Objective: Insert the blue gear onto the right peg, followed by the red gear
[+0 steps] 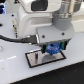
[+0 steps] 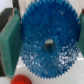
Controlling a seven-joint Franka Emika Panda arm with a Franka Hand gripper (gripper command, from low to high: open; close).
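Between the gripper's closed fingers, the blue gear.

The blue gear is bright blue, flecked with pale glints across its toothed face, with a dark hole at the hub. The red gear is bright red. The fingers are teal-green. The plate is pale with a dark rim. The table is white.
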